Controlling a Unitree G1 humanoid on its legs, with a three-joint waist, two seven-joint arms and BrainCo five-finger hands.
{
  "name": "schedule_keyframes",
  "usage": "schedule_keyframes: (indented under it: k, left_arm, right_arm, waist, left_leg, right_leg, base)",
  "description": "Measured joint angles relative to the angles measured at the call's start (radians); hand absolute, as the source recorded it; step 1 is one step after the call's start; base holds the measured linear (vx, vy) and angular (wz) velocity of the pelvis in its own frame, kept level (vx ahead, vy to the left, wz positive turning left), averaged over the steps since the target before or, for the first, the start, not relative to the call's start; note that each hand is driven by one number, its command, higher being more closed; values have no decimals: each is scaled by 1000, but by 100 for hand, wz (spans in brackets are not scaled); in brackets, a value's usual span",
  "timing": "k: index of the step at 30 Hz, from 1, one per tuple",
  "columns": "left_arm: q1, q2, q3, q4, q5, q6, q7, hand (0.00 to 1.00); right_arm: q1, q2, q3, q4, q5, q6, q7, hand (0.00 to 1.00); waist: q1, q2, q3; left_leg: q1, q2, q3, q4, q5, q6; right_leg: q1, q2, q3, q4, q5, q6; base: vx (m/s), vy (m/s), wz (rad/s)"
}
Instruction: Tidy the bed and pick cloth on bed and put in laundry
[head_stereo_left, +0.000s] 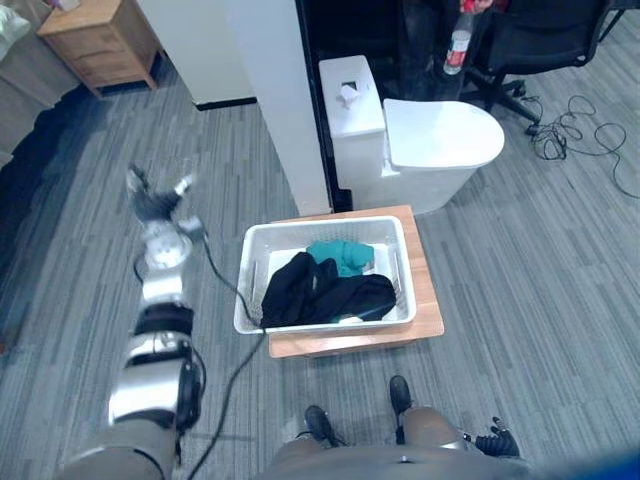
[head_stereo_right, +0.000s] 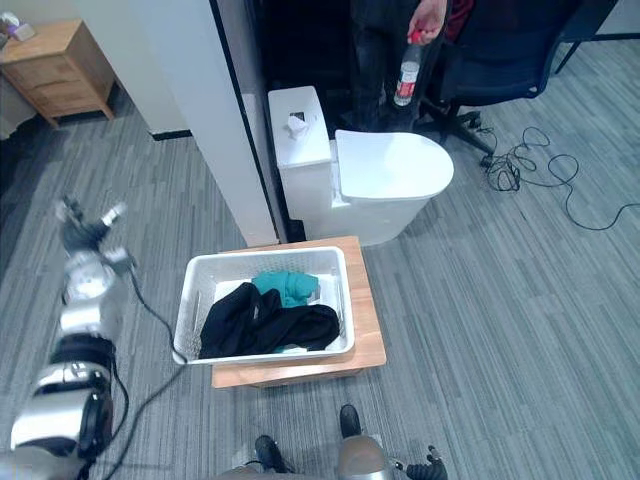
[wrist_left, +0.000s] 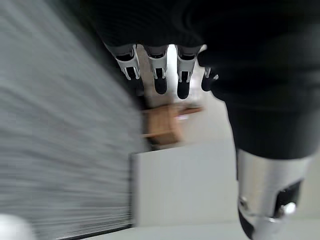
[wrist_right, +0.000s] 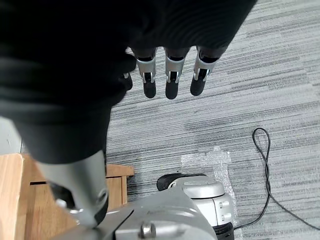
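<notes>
Left eye view first: the white laundry basket (head_stereo_left: 322, 225) sits on a low wooden tabletop (head_stereo_left: 426, 290), long side running left to right. The clothes are inside it. A black cloth (head_stereo_left: 320, 292) lies bunched along the near wall, its long axis left-right like the basket's and one end bunched up against the left wall. A smaller teal cloth (head_stereo_left: 342, 256) sits crumpled behind it, against the far wall about mid-way, and touches the black one. The left hand (head_stereo_left: 155, 203) is out over the grey carpet (head_stereo_left: 560, 300), well to the left of the basket, arm stretched forward. It's blurry, but the fingers look spread and there's nothing in them. A white toilet (head_stereo_left: 440, 140) stands just behind the tabletop, and a wooden nightstand (head_stereo_left: 105, 40) is in the far left corner.

Right eye view, same layout. It also shows a person's hand (head_stereo_right: 428, 18) at the far side holding a clear bottle (head_stereo_right: 407, 68) by the neck, hanging upright, next to a black office chair (head_stereo_right: 500, 60).

Left wrist view: the fingers (wrist_left: 160, 75) are straight in a row, thumb off to one side, holding nothing. The background is too smeared to say much.

Right wrist view: the right hand (wrist_right: 170, 80) hangs over the carpet, fingers straight and relaxed, also empty.
</notes>
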Motion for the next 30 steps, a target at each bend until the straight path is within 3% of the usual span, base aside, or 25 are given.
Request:
schedule_keyframes:
  k: [7,8,11,12,16,24,30]
  left_arm:
    - [403,-208,4,17,58,36,-61,0]
    - [442,-232,-4,70,73,41,-69,0]
    - [500,-262,-22,156,103,46,-84,0]
    - [518,-277,-28,194,125,46,-93,0]
    - [532,-290,-48,238,159,49,-123,0]
    - [524,-300,-78,273,286,64,-180,0]
    - [486,-294,-181,306,354,64,-231,0]
  right_arm:
    - [39,-4,38,-72,0,30,13,0]
    - [28,-5,25,-34,0,21,25,0]
    - [-22,0,-8,63,1,30,40,0]
    - [-30,-5,-11,74,1,34,40,0]
    - [-50,-2,-40,96,10,35,41,0]
    - [-81,8,-45,133,14,35,46,0]
    - [-98,8,-45,151,14,36,63,0]
  waist:
    - [37,-41,-46]
    - [52,-44,-47]
    - [60,-43,-51]
    - [72,-33,-59]
    - [81,-15,-77]
    - [81,-19,-89]
    - [79,-21,-90]
  left_leg:
    - [5,0,-2,0,0,1]
    - [13,0,-2,0,0,1]
    - [30,0,-4,0,-1,1]
    - [34,0,-3,-1,-2,-1]
    - [37,0,-5,-1,-5,-5]
    - [49,5,-2,-2,-7,-7]
    - [53,6,4,-1,-10,-6]
  right_leg:
    - [19,3,2,-33,14,-2]
    - [29,4,2,-36,15,-2]
    - [46,4,1,-45,15,-2]
    - [49,5,2,-47,15,-2]
    - [52,7,5,-47,16,-1]
    - [62,13,11,-50,15,1]
    - [62,14,24,-50,16,0]
  base:
    - [-5,-2,1]
    - [0,0,0]
    - [-18,-14,3]
    - [-32,-18,-3]
    - [-6,-5,-1]
    - [1,-2,-1]
    - [15,9,-3]
